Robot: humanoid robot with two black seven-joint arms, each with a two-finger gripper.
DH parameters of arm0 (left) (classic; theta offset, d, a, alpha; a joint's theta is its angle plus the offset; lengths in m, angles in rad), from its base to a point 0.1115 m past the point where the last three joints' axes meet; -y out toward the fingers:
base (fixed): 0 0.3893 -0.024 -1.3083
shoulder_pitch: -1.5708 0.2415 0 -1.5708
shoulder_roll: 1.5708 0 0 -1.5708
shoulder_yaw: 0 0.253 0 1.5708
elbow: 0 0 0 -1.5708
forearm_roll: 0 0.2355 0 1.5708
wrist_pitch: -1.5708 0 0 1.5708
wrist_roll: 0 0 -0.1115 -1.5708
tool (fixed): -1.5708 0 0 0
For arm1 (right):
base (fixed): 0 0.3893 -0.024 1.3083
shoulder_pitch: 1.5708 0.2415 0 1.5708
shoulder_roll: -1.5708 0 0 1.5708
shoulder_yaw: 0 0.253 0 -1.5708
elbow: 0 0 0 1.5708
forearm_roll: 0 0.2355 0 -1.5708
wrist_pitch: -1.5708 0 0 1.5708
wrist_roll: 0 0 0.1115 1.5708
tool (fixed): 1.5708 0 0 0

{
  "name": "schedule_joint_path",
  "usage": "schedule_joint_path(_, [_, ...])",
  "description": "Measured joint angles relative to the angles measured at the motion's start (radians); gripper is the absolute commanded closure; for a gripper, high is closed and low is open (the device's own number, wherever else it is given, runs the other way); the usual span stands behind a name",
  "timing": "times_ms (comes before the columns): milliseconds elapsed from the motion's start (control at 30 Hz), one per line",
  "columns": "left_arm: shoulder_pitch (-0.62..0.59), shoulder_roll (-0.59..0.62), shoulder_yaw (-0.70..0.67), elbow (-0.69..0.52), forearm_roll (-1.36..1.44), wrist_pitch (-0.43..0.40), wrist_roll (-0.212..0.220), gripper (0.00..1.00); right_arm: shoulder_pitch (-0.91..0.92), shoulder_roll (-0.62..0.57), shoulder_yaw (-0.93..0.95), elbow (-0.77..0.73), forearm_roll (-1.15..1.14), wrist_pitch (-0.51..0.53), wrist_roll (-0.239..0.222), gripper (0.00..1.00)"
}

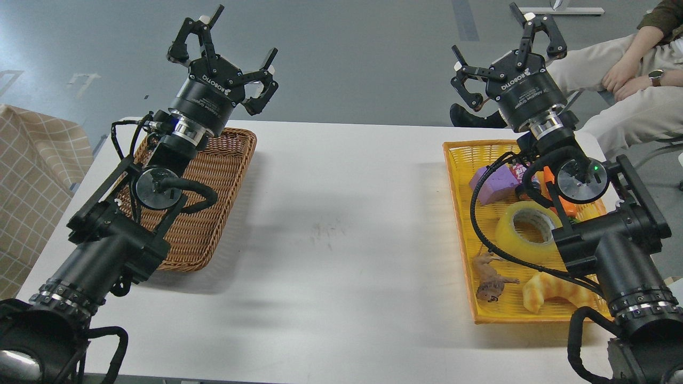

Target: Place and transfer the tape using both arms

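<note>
The tape (525, 230), a translucent yellow roll with a grey-white core, lies flat in the yellow basket (458, 176) at the right, partly behind my right arm. My right gripper (504, 45) is raised above the basket's far end, fingers spread open and holding nothing. On the left, my left gripper (229, 50) is held high beyond the far rim of the brown wicker basket (213, 176), also open and holding nothing.
The yellow basket also holds a purple block (493, 186), a brown lizard toy (491, 277), a croissant toy (549, 290) and an orange item. The white table (341, 213) lies between the baskets. A seated person (624, 69) is at the far right. A checked cloth (32, 176) hangs at the left.
</note>
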Motion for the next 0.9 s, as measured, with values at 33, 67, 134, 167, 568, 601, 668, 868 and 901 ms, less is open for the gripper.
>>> schedule_joint_path(33, [0.000,0.001,0.000,0.000,0.000,0.000,0.000,0.02,-0.001,0.000,0.000,0.000,0.000,0.000,0.000,0.00])
schedule_joint_path(67, [0.000,0.001,0.000,0.000,0.000,0.000,0.000,0.02,-0.001,0.000,0.000,0.000,0.000,0.000,0.000,0.00])
schedule_joint_path(134, [0.000,0.001,0.000,0.000,0.000,0.000,-0.001,0.02,-0.001,0.000,0.000,0.000,0.001,0.000,0.000,0.00])
schedule_joint_path(167, [0.000,0.001,0.000,0.000,0.000,0.000,-0.002,0.02,-0.001,0.000,0.000,0.000,0.001,0.000,0.000,0.00])
schedule_joint_path(568, [-0.007,0.000,-0.001,-0.001,0.000,0.000,-0.009,0.02,-0.004,0.000,-0.001,0.005,0.002,0.000,0.000,0.00])
schedule_joint_path(601, [-0.008,0.000,-0.001,-0.001,0.000,0.000,-0.009,0.02,-0.004,0.000,-0.001,0.005,0.002,0.000,0.000,0.00])
schedule_joint_path(668, [-0.009,0.001,-0.001,-0.001,0.000,0.000,-0.008,0.02,-0.004,0.000,-0.001,0.005,0.002,0.000,0.000,0.00])
schedule_joint_path(868, [-0.015,0.000,-0.001,-0.002,0.000,0.000,-0.003,0.02,-0.006,0.000,0.000,0.005,0.002,0.000,0.000,0.00])
schedule_joint_path(901, [-0.016,0.000,-0.001,-0.003,0.000,0.000,-0.003,0.02,-0.006,0.000,0.000,0.005,0.002,0.000,0.000,0.00])
